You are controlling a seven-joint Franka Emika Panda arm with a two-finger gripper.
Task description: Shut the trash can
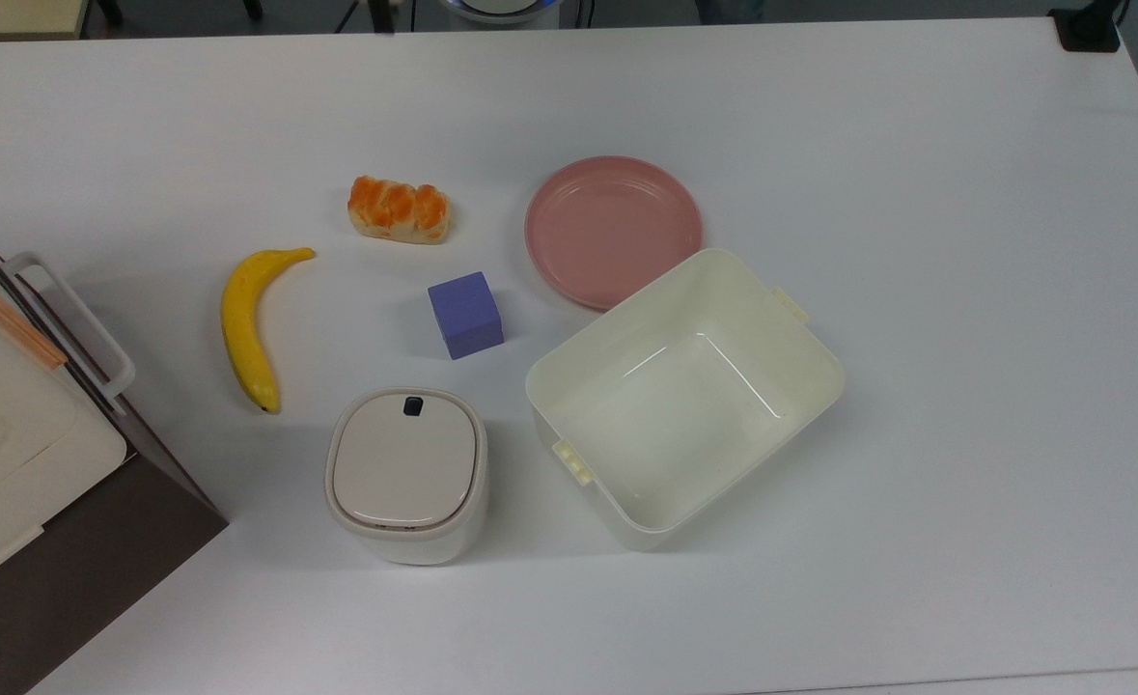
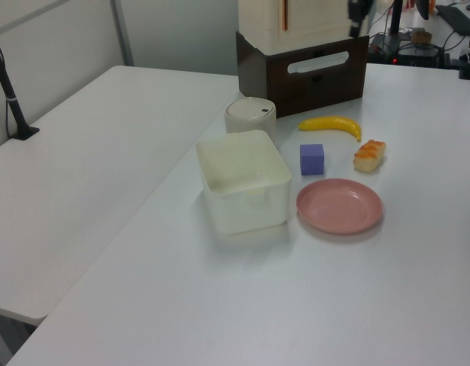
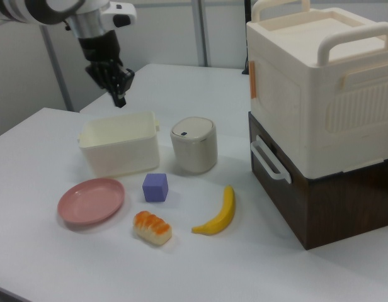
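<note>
- Arm: cut off at the right view's upper left edge; wrist and gripper point(image 3: 120, 99) hang well above the table point(image 1: 916, 193), clear of every object.
- Fingers: drawn together at the tip, nothing held or touched.
- Trash can point(image 1: 405, 475): lid down flat, dark button point(image 1: 413, 406) on top; it stands between the banana point(image 1: 248, 328) and the lidless tub point(image 1: 684, 396), near the purple cube point(image 1: 465, 315).

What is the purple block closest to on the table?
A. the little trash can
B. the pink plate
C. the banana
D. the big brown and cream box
B. In the top view the purple block sits just beside the pink plate's edge, while the trash can and the banana lie farther from it.
</note>
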